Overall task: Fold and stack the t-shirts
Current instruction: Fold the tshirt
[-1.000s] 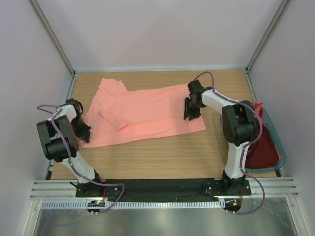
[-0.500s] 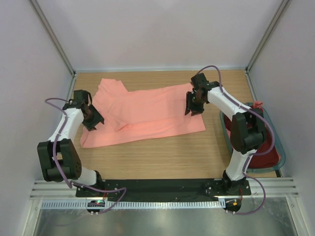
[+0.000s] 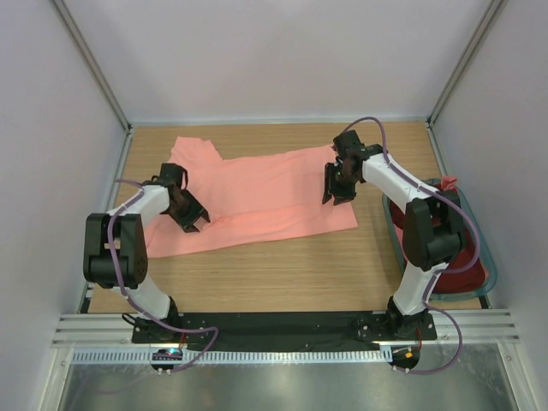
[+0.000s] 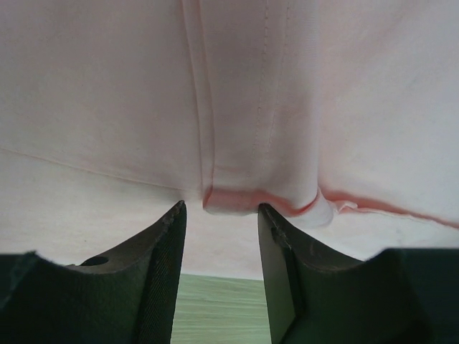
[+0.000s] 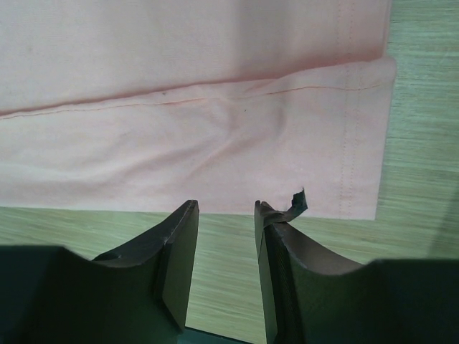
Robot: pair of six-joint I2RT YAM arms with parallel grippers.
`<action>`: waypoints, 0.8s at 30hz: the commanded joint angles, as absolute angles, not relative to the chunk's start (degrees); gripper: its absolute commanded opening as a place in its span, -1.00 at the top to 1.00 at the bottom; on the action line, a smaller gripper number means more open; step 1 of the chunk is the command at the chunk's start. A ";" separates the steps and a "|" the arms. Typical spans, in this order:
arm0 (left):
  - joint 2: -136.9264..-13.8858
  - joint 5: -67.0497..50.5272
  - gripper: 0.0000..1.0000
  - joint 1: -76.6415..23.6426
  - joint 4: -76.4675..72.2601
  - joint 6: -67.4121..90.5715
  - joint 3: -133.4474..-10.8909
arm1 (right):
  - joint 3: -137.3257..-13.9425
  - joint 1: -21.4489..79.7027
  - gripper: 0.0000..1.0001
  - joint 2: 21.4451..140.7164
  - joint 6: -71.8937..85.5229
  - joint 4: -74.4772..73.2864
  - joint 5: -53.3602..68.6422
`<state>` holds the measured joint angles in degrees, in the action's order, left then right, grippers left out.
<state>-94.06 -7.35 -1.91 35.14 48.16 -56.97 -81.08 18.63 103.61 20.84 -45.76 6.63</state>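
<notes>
Both my grippers had their jaws apart, gripping nothing. Nearest, at the lower right of the frame, the dark maroon t-shirt (image 3: 467,261) lay in the grey-teal basket (image 3: 493,276). Left of centre, my left gripper (image 3: 195,220) sat low over the salmon-pink t-shirt (image 3: 265,193), a folded ridge of cloth just ahead of its fingertips. Farther back, my right gripper (image 3: 336,195) hung at that shirt's right edge, with cloth beneath its tips. The shirt lay spread across the middle.
</notes>
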 commanded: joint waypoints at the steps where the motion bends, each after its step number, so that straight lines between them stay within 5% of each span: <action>1: -95.44 -6.94 0.09 -2.20 33.93 51.24 -58.97 | -80.68 18.81 0.12 100.02 19.86 -45.44 6.77; 5: -97.20 -9.49 0.17 -2.28 31.83 51.77 -59.15 | -80.77 18.81 0.12 100.11 19.69 -45.44 6.68; 12: -99.14 -7.91 0.77 -2.81 30.94 50.89 -62.66 | -80.68 18.81 0.12 100.55 19.95 -45.26 6.68; 24: -108.53 -6.24 0.74 -5.80 31.55 45.36 -77.77 | -80.86 18.81 0.12 101.86 19.86 -45.00 5.89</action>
